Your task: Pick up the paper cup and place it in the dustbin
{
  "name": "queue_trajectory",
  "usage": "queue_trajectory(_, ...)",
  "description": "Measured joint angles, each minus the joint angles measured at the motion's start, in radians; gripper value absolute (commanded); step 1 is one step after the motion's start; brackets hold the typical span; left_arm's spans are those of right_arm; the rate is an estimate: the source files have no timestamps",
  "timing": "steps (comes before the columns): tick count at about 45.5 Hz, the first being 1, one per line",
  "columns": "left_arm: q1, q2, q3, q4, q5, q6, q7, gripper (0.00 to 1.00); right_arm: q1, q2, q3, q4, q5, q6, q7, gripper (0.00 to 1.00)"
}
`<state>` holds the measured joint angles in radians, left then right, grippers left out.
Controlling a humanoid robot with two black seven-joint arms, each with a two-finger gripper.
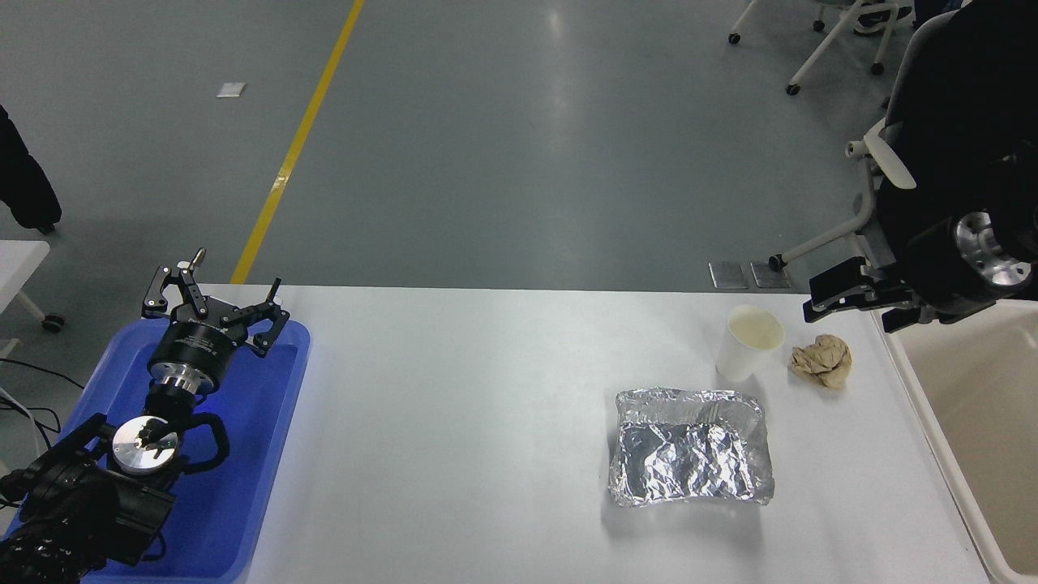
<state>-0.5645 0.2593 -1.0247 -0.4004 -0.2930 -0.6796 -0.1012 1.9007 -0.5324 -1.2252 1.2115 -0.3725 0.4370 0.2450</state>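
On the white worktop [486, 422], the crinkled silver foil tray [689, 446] lies nearest. Beyond it stands the small white tapered paper cup [748, 344], upright, just left of a crumpled brown paper ball [823, 361]. The cream rectangular plastic dustbin [932, 438] sits at the right edge. Above the ball hangs the right claw [851, 296], released, gripping nothing. The left claw [212, 302] hangs spread over the blue plastic tray [268, 422].

white tapered paper cup [748, 354], cream inside | crumpled brown paper ball [823, 361] | shiny silver crinkled foil tray [691, 448] | cream plastic dustbin [949, 454] | blue plastic tray [259, 438] | white desk [454, 438] | grey floor [503, 138], yellow stripe [296, 146] | black end effectors, left [212, 307] and right [861, 298]
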Motion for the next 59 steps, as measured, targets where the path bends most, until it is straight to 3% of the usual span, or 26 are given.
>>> queue_trajectory(38, 0.000, 0.000, 0.000, 0.000, 0.000, -0.001, 0.000, 1.00, -0.422, 0.179, 0.013, -0.266, 0.260, -0.424, 0.000, 1.00)
queue_trajectory(59, 0.000, 0.000, 0.000, 0.000, 0.000, -0.001, 0.000, 1.00, -0.605, 0.261, 0.016, -0.425, 0.357, -0.565, -0.001, 0.99)
